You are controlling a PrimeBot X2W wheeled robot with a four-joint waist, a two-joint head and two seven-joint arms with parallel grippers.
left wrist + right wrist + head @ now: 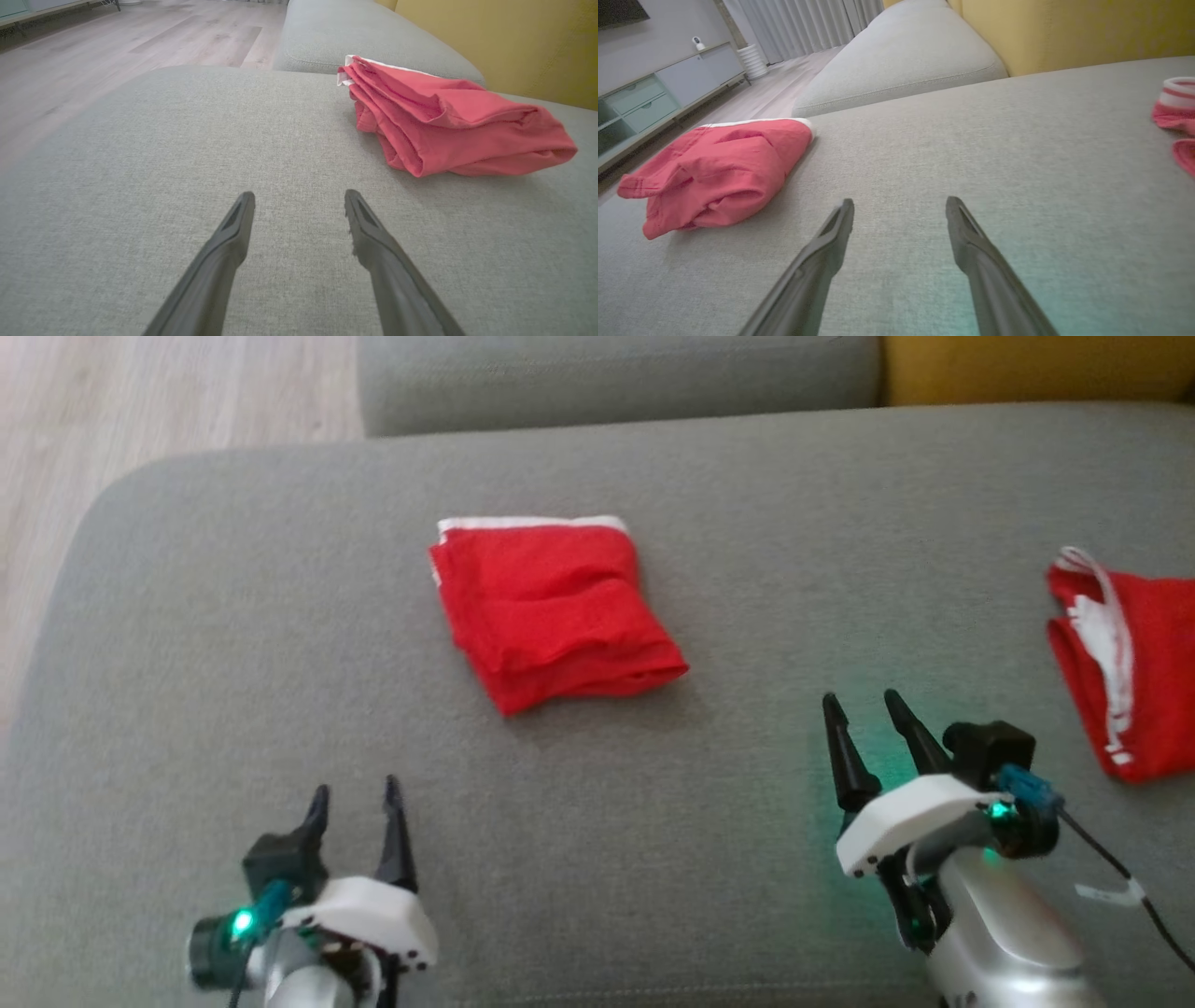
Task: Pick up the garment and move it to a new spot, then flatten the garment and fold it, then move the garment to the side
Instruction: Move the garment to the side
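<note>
1. Head view, from where I stand, has the red garment (555, 611) lying as a compact, roughly square bundle near the middle of the grey sofa cushion (233, 644). A white edge shows along its far side.
2. Judging by that shape, the picking up, flattening and folding look done. The layers are stacked on one another, though the left wrist view shows them a bit puffy and loose at the near corner.
3. What seems left is the last step, carrying the bundle off to the side. It sits mid-cushion and not at any edge, so I would not call that move finished, though I cannot be sure which spot counts as "the side".
4. A second red garment (1120, 663) with white trim lies crumpled at the right border of the head view, well apart from the folded one. I cannot tell whether it is waiting its turn or already dealt with.
5. The left gripper (356, 786) has its two dark fingers spread with nothing between them. It is low over the cushion, on the robot's side of the bundle and off to its left, apart from it.
6. The right gripper (860, 696) is likewise parted and empty. It sits between the two garments and touches neither, with a green glow on the fabric under it.
</note>
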